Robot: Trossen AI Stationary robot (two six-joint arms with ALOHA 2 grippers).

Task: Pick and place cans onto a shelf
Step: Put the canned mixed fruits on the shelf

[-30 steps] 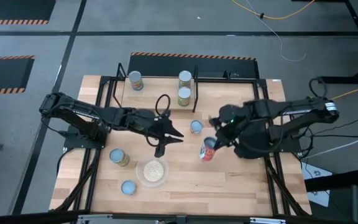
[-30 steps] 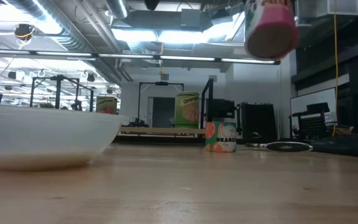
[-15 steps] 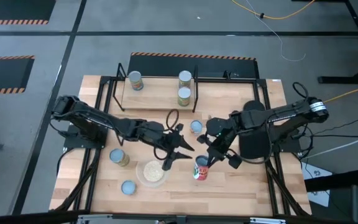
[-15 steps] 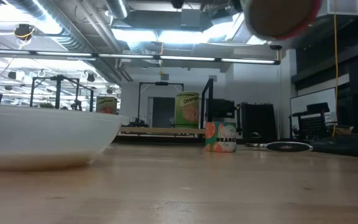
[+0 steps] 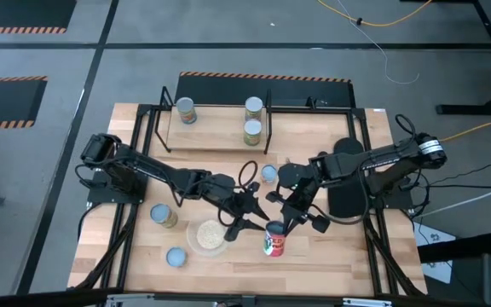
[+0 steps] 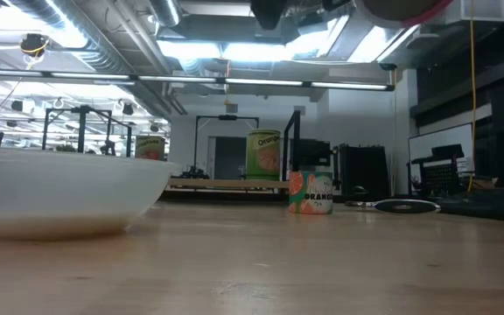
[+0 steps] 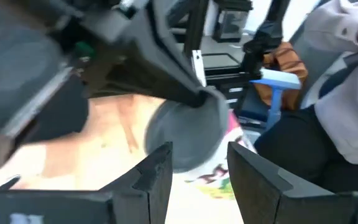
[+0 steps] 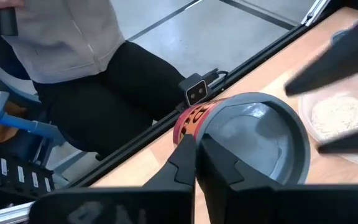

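red-labelled can (image 5: 273, 241) (grey top), white bowl (image 6: 64, 192)

Robotics lab: exposed ceiling ducts (image 6: 103, 44), floor hazard tape (image 5: 262, 78).

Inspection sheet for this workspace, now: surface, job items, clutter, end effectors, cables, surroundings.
Surface: wooden tabletop, no spills seen.
Job's things: shelf carries three shelved cans; three loose cans stand on the tabletop; one red-labelled can is held off the tabletop.
Clutter: bowl of grain.
End effectors: left end effector open, beside the red-labelled can; right end effector shut on that can's rim.
Cables: yellow cable and white cable on the floor.
Surroundings: seated person near the table; striped floor mats.
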